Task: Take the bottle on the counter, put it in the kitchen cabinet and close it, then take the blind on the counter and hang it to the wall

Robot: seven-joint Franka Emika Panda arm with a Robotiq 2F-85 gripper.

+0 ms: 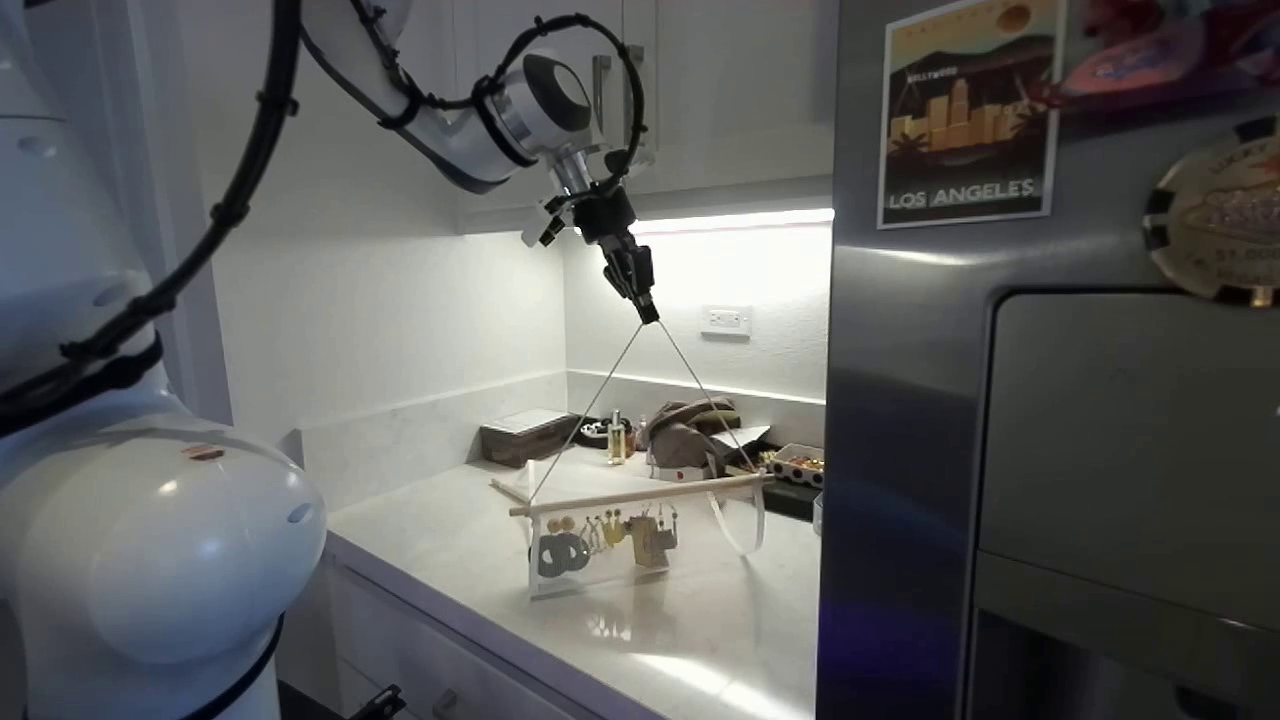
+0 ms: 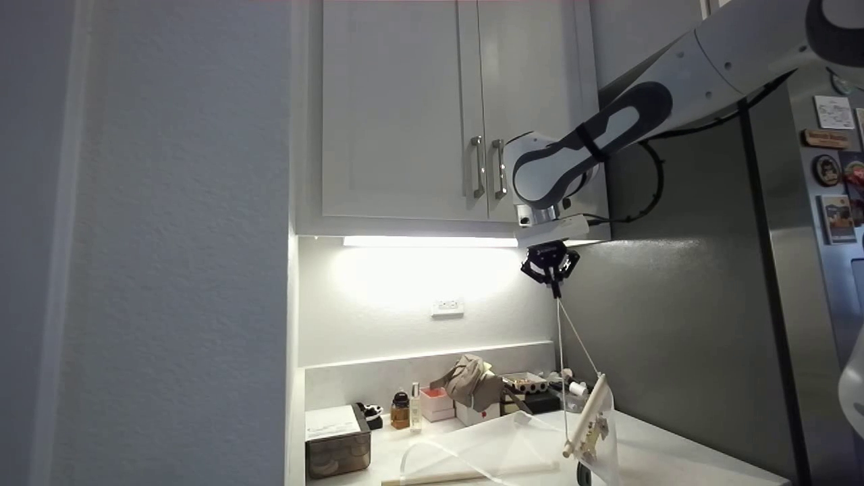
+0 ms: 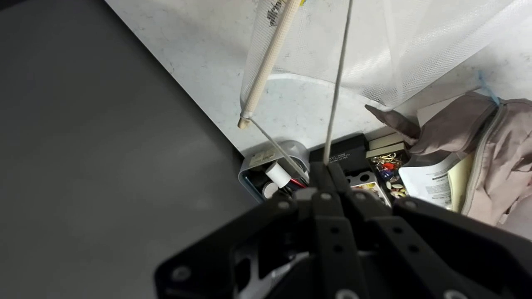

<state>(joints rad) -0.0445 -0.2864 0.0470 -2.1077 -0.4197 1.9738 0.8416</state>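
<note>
My gripper (image 1: pixel 649 312) is shut on the cord of the blind, high above the counter (image 1: pixel 450 530); it also shows in an exterior view (image 2: pixel 557 294) and the wrist view (image 3: pixel 328 168). The blind (image 1: pixel 640 497), pale mesh with a wooden rod and several earrings, hangs tilted from two taut cord lengths; its far part spreads over the counter (image 2: pixel 466 475). The kitchen cabinet (image 2: pixel 398 115) has its doors shut. The wall (image 2: pixel 378 317) with an outlet plate (image 2: pixel 447 308) is behind the gripper. An amber bottle (image 2: pixel 399 412) with dark cap stands at the back; whether it is the task's bottle I cannot tell.
The grey fridge side (image 2: pixel 695 324) borders the counter; it fills the left of the wrist view (image 3: pixel 104 166). A brown box (image 2: pixel 337 452), a slim clear bottle (image 2: pixel 416 408), a grey-brown pouch (image 2: pixel 469 381) and a tub of cosmetics (image 3: pixel 259 160) stand along the back.
</note>
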